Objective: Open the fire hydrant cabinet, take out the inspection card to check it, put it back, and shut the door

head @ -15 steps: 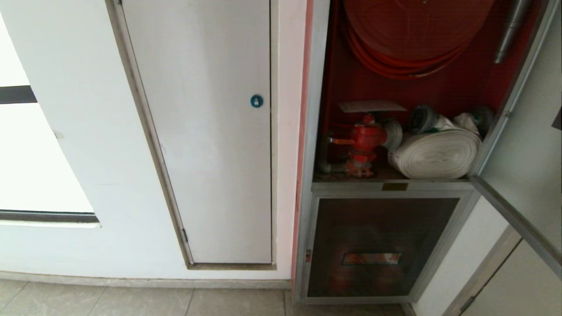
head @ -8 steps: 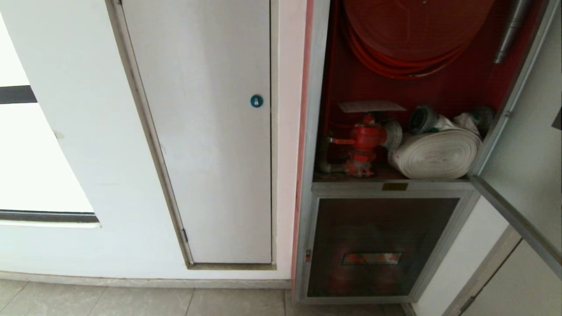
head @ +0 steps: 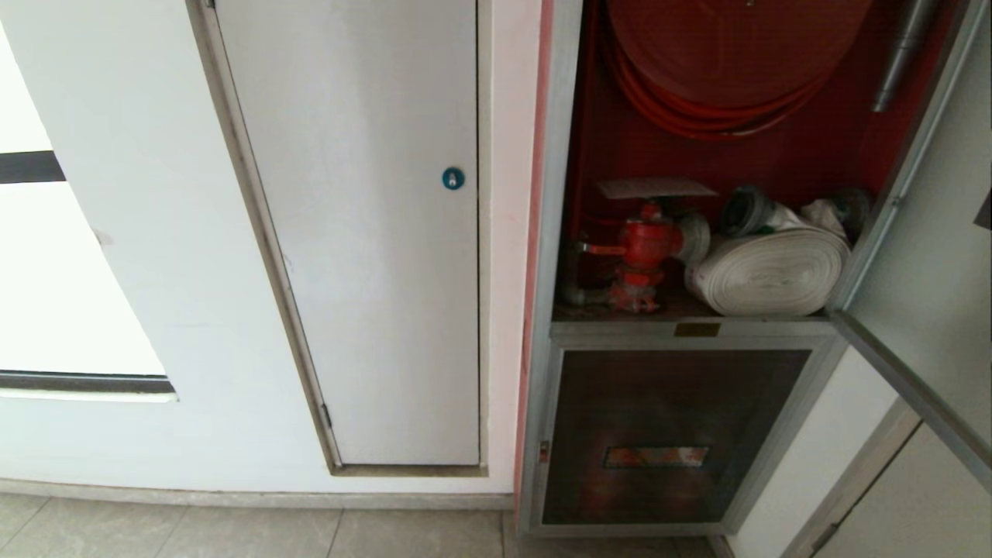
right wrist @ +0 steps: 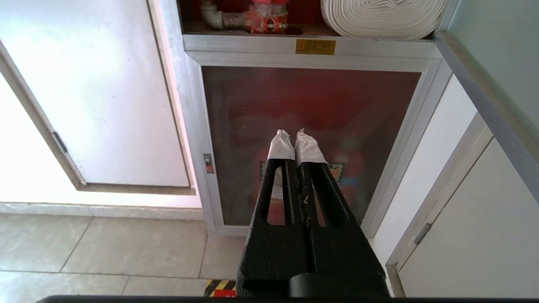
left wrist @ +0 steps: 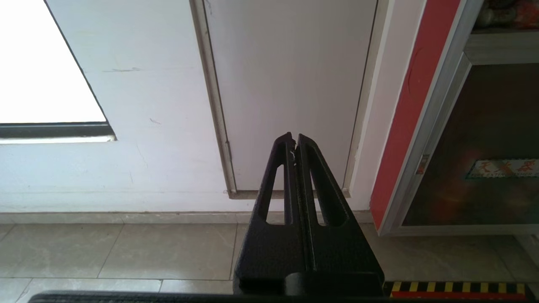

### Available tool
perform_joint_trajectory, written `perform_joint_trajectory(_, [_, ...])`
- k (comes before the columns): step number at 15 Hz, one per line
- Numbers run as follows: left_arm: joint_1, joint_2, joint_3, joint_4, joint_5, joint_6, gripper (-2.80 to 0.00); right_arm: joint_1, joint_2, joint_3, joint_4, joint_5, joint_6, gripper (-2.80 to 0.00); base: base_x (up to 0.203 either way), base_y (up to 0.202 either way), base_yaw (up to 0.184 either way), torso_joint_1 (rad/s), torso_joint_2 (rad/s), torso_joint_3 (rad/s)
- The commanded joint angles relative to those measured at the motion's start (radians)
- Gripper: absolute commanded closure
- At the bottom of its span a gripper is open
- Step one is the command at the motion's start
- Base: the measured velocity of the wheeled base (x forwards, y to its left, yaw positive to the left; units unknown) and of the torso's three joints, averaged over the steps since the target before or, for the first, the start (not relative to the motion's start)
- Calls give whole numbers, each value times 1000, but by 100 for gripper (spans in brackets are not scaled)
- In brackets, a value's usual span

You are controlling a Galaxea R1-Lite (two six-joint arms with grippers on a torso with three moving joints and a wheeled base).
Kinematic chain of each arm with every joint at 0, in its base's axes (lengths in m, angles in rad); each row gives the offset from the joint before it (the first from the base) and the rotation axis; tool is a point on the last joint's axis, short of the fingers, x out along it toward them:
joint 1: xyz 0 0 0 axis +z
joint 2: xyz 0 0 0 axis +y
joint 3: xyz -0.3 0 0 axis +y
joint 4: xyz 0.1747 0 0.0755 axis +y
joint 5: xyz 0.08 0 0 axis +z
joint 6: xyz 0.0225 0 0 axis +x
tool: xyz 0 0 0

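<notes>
The fire hydrant cabinet (head: pixel 552 232) stands open on the right of the head view, its door (head: pixel 930 256) swung out to the right. Inside hang a red hose reel (head: pixel 728 54) and a red valve (head: pixel 647 240). A pale sheet, the inspection card (head: pixel 655 187), lies flat on top of the valve. Neither arm shows in the head view. My right gripper (right wrist: pixel 294 134) is shut and empty, held low in front of the cabinet's lower dark glass panel (right wrist: pixel 311 126). My left gripper (left wrist: pixel 294 136) is shut and empty, facing the plain white door (left wrist: pixel 290 84).
A rolled white hose (head: pixel 767 271) lies on the shelf beside the valve. The white door's blue round lock (head: pixel 453 179) sits left of the cabinet. Grey floor tiles (left wrist: pixel 126 252) run along the wall. A white panel (right wrist: pixel 476 235) stands right of the cabinet under the open door.
</notes>
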Motion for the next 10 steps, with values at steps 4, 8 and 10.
perform_joint_trajectory(4, [0,0,8,0,0,0,0,0,-2,0,0,0,0,0,0,0,0,0,0,0])
perform_joint_trajectory(8, [0,0,8,0,0,0,0,0,-2,0,0,0,0,0,0,0,0,0,0,0])
perform_joint_trajectory(10, [0,0,8,0,-1,0,0,0,-2,0,0,0,0,0,0,0,0,0,0,0])
